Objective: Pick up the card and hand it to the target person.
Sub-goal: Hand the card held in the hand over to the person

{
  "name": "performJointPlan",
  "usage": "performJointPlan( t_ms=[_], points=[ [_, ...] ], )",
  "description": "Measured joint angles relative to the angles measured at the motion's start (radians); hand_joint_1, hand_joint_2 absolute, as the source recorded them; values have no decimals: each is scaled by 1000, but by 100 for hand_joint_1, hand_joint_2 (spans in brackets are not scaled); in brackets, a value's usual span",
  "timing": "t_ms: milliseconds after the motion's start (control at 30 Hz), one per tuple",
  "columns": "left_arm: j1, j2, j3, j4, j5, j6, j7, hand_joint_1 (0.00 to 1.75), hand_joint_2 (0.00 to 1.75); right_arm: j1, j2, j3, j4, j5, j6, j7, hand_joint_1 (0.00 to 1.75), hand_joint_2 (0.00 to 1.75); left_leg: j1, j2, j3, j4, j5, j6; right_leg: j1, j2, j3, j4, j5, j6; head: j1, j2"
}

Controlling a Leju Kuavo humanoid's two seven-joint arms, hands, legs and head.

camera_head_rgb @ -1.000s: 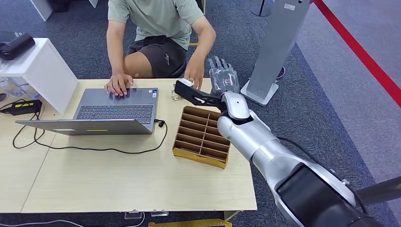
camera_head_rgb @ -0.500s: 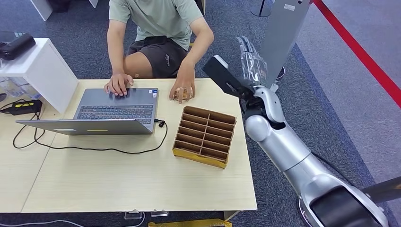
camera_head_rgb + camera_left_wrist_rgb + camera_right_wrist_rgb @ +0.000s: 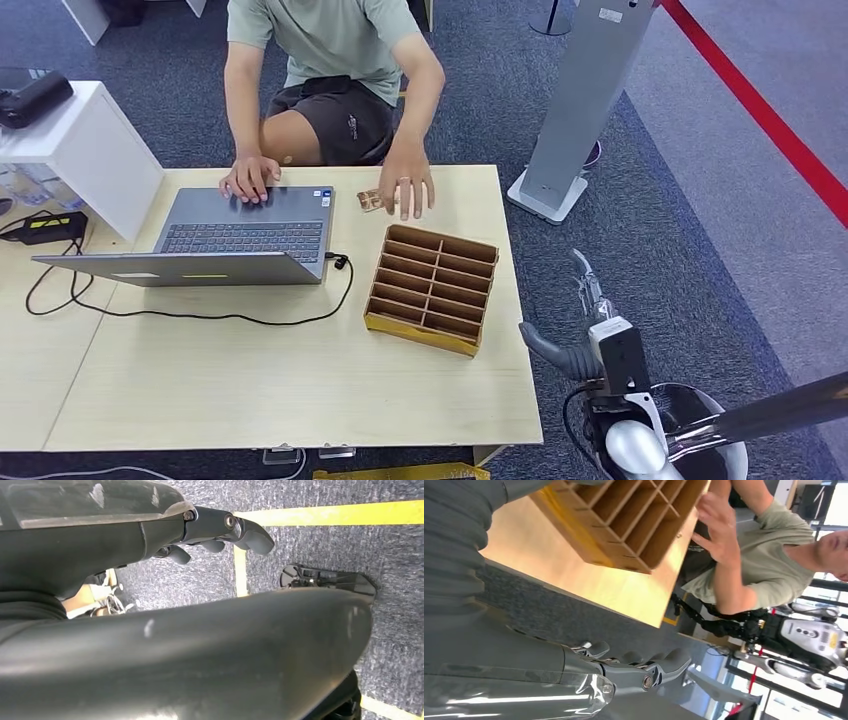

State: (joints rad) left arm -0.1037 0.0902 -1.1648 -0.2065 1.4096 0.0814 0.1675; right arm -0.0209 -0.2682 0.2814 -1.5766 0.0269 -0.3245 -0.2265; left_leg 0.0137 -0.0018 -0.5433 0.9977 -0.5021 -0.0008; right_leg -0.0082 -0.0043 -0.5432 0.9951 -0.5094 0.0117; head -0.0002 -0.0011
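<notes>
one arm shows in the head view, low at the near right: the right hand [image 3: 590, 300] hangs off the table's near right corner, over the carpet, fingers loosely extended and apart with nothing in them. the right wrist view agrees, its fingers [image 3: 659, 667] lying nearly straight with the table, the divider box and the seated person also in view. the left hand [image 3: 220, 527] hangs by the robot's side above grey carpet with yellow lines; its fingers are lightly curled but spread, and nothing sits between them, so i read it as empty and open too.

next out on the table [image 3: 250, 380] stands the brown divider box [image 3: 432, 288], its slots looking empty from above. left of it is the open laptop [image 3: 245, 235] with its cable looping along the wood.

farthest, at the table's far edge, lies the card [image 3: 371, 200], flat on the wood, touching or just under the seated person's hand [image 3: 407, 190], whose other hand rests on the laptop. the card's detail is too small to read, and its long axis seems to run roughly along the far edge, though i cannot be sure.

so the card lies forward and to the left of the right hand, well apart from it, with the divider box between. the right hand is the nearer of the two. judged from how things lie, the card is already at the person, and the handover looks done or nearly so.
</notes>
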Motion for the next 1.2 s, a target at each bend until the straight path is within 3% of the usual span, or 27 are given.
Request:
performJointPlan(
  t_ms=[133, 333, 767, 1200],
  points=[
    [-1, 1, 5, 0, 0, -3, -1, 0, 0, 88, 6, -18, -1, -13, 48, -29, 0, 175, 0, 0, 0, 0, 0, 0, 0, 0, 1, 0, 0, 1, 3, 0],
    [-5, 1, 13, 0, 0, -4, -1, 0, 0, 129, 32, -4, 22, -51, 98, -69, 0, 175, 0, 0, 0, 0, 0, 0, 0, 0, 1, 0, 0, 0, 2, 0],
    [-6, 1, 22, 0, 2, 4, -9, 0, 0, 63, 59, 72, 77, -52, 125, -78, 0, 175, 0, 0, 1, 0, 0, 0, 0, 0, 1, 1, 0, 0, 2, 0],
    [-6, 1, 23, 0, -8, 3, -9, 0, 0, 57, 63, 93, 99, -52, 108, -76, 0, 175, 0, 0, 1, 0, 0, 0, 0, 0, 1, 0, 0, 0, 1, 0]
  ],
)
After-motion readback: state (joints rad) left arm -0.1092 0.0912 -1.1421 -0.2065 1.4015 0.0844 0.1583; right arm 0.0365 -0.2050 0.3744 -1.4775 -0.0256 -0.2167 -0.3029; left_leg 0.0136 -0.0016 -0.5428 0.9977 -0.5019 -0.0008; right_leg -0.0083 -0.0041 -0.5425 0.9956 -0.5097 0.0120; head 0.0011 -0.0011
